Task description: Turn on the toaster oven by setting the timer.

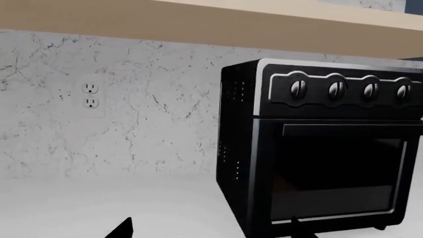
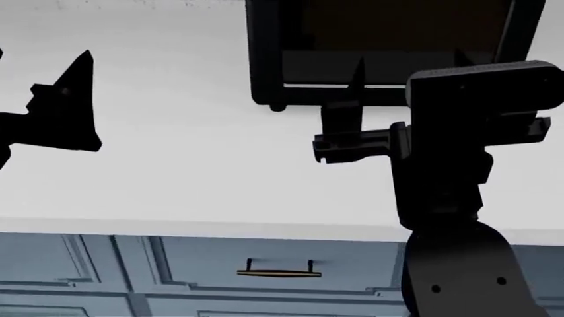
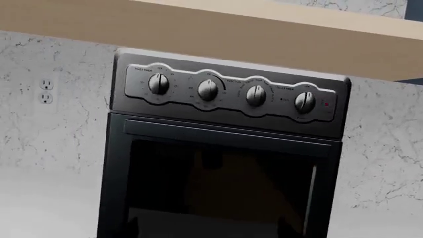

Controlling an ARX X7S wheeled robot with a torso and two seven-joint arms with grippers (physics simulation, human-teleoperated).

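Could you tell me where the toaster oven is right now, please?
The toaster oven stands on the white counter against the marble wall, just ahead of the right pincer, with the wall socket off to its left.

Light was flat and even, a clean render with no blur or edge warp. The worktop (image 2: 194, 178) glowed near white, almost washed out. The oven (image 3: 225, 148) glass stayed dim, with faint murky reflections. Soft shade sat under the cabinet (image 1: 218, 25).
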